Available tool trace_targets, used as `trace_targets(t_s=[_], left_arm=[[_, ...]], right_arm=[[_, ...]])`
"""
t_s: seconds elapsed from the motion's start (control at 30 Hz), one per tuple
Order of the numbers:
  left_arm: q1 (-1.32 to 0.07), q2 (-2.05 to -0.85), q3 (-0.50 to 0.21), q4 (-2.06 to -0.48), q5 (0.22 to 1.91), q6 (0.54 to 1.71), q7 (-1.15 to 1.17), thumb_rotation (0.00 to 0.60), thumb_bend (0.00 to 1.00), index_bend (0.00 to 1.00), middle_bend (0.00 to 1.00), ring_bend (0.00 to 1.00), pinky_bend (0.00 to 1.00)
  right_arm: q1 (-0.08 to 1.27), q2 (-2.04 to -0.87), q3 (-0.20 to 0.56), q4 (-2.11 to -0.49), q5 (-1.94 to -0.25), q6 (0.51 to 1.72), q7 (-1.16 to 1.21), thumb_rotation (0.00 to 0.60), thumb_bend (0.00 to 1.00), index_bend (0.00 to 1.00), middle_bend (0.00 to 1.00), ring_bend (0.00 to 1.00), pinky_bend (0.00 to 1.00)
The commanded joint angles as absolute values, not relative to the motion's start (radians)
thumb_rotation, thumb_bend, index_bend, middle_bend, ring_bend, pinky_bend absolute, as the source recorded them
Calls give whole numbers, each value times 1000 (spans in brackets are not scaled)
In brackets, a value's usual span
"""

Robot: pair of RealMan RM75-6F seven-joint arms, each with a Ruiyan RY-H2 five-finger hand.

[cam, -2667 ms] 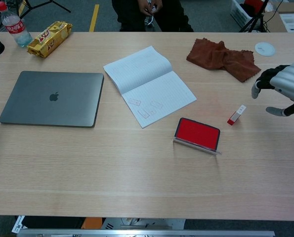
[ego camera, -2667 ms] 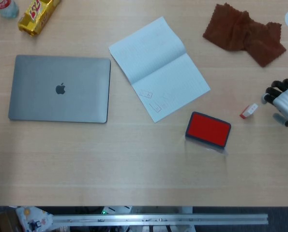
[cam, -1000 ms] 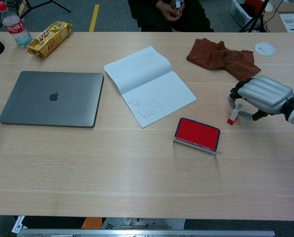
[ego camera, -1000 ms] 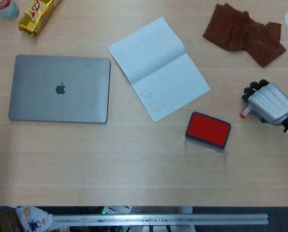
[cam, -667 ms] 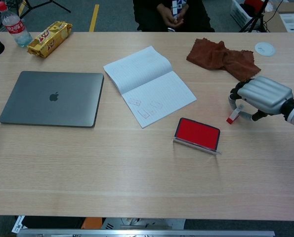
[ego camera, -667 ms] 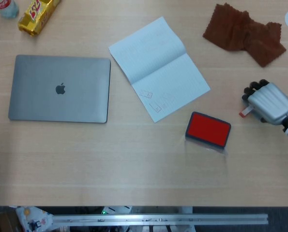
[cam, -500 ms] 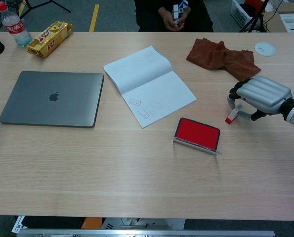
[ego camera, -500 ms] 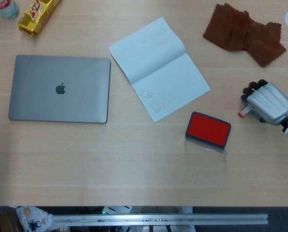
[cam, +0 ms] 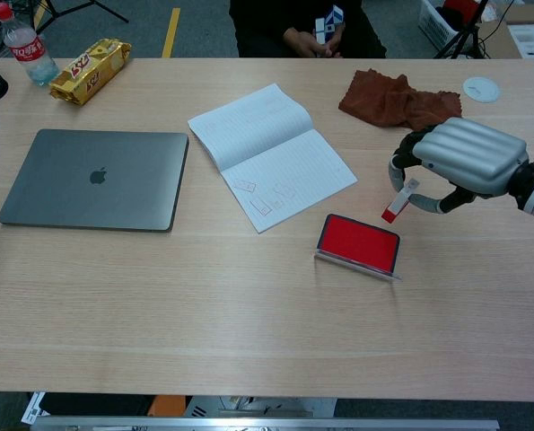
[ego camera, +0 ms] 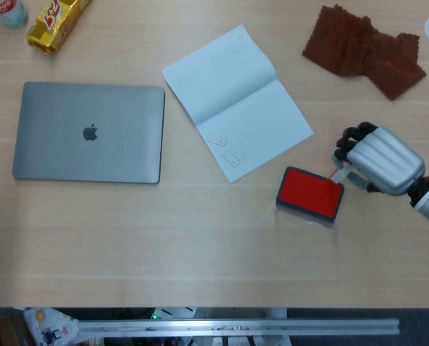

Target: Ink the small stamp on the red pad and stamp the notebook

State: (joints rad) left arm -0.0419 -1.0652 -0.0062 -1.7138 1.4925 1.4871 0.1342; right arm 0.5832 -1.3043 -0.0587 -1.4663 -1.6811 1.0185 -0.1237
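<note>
My right hand (ego camera: 378,160) (cam: 455,162) holds the small white and red stamp (cam: 398,203) (ego camera: 339,173), lifted off the table with its red end pointing down. It hangs just above and right of the red ink pad (ego camera: 310,193) (cam: 359,243), which lies open with its clear lid folded in front. The open notebook (ego camera: 236,101) (cam: 270,154) lies to the pad's upper left and bears a few faint stamp marks near its lower corner. My left hand appears in neither view.
A closed grey laptop (ego camera: 89,132) (cam: 95,179) sits at the left. A brown cloth (ego camera: 364,49) (cam: 405,104) lies behind my right hand. A yellow snack pack (cam: 91,69), a bottle (cam: 24,47) and a white disc (cam: 481,88) line the far edge.
My right hand closed on the stamp where it lay, lifted it off the table and carried it left toward the ink pad.
</note>
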Motion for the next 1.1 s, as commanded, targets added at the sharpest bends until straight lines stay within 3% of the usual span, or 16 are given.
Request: trace_targets(t_s=[0.03,0.5,1.1], left_arm=[[-40,-1066,-4,-1711,1494,1489,128,600,269,266,247,266,256],[-31,-1063,5,-1684,1496,1488,87,600,268,265,247,266,256],[-25,-1063,7,-1663,1488,1484,62,600,269,265,247,266,256]], right_arm=[[612,-1293,-59,-1521,-1698,982,-194,600,388,685,494,306,333],[635,-1387,-80,-1440,-1701,917,-314,600,431,730,537,311,346],[630,-1467,-109,-1334,-1728,942,-310,600,432,742,548,323,346]])
